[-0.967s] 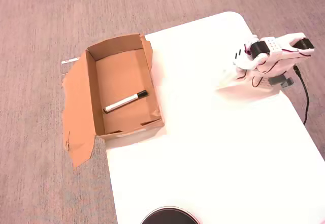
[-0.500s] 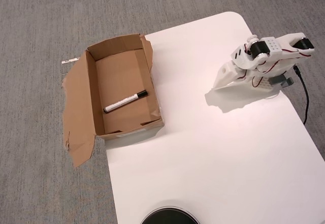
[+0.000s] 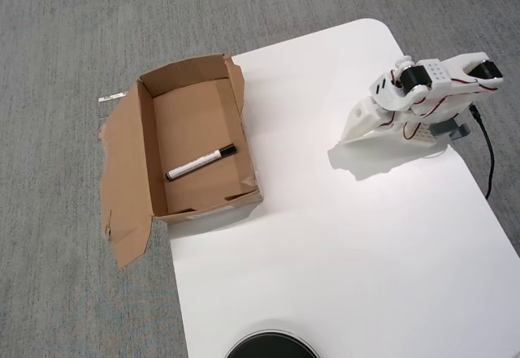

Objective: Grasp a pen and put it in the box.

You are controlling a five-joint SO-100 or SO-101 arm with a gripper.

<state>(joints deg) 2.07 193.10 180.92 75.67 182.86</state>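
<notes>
Pen lies inside the box

The pen (image 3: 201,162) rests flat on the floor of the open cardboard box (image 3: 244,98), its long axis diagonal, black cap toward the upper right in the overhead view. The box sits at the white table's (image 3: 341,244) left edge. The arm's jaws (image 3: 351,136) are well apart from it; their opening cannot be told

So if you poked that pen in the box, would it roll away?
Probably a little. The pen looks round and smooth, so a sideways poke would likely roll it. It lies flat on the floor of the box, whose walls should stop it soon. It looks slim and stiff, so it is probably light and would not bend.
</notes>
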